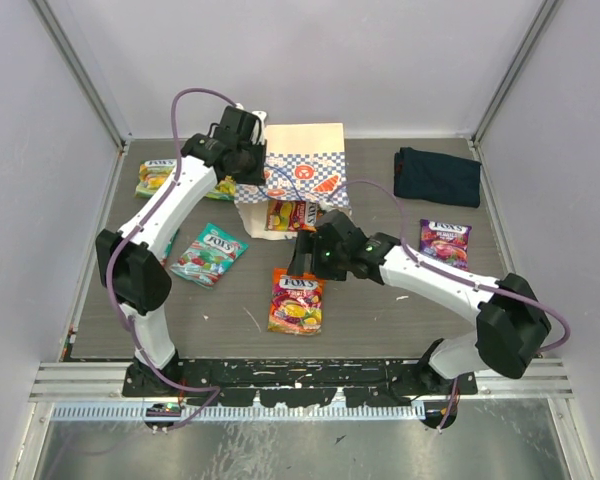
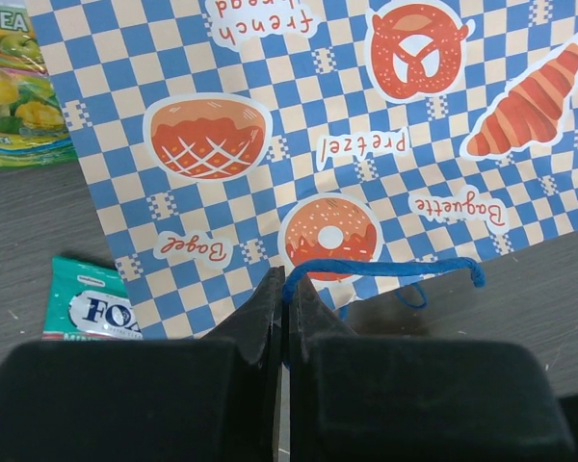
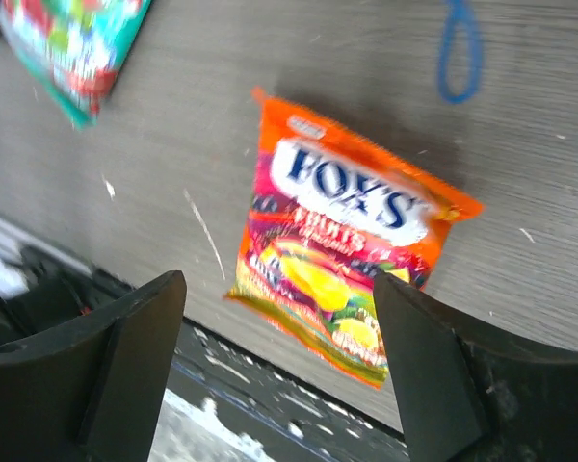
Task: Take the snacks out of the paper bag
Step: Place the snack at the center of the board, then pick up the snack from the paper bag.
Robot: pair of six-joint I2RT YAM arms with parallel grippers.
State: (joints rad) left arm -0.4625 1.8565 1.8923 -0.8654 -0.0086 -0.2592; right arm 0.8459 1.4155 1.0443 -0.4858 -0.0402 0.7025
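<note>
Left gripper (image 2: 284,284): jaws closed, pinching blue cord handle (image 2: 385,267) of paper bag (image 2: 299,144). Bag is open just ahead of jaws, checkered side up. Teal packet (image 2: 82,308) just left of jaws at bag edge. Green packet (image 2: 14,87) further ahead-left.

Right gripper (image 3: 277,284): jaws wide open, holding nothing. Orange packet (image 3: 347,250) flat on table (image 3: 222,125), below gap between fingers. Cannot tell height above it.

Top view: one more packet (image 1: 292,214) at bag mouth, between my two grippers.
</note>
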